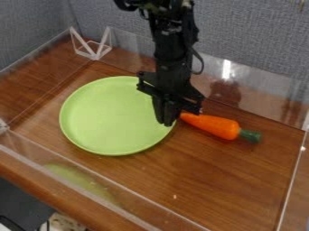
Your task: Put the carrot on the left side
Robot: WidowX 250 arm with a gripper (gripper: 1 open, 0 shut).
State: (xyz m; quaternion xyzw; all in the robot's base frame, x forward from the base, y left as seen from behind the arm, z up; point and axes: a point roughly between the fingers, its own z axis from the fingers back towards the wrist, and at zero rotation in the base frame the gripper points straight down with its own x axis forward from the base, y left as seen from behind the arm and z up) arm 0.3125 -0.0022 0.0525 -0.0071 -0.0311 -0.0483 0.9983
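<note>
The orange carrot lies on the wooden table just right of the lime-green plate, with its green stem end pointing right. My gripper hangs straight down over the plate's right rim, close beside the carrot's pointed tip. Its dark fingers look slightly parted and nothing is between them. The carrot is not held.
A white wire stand sits in the back left corner. Clear plastic walls fence the wooden table on all sides, and a cable trails behind the arm.
</note>
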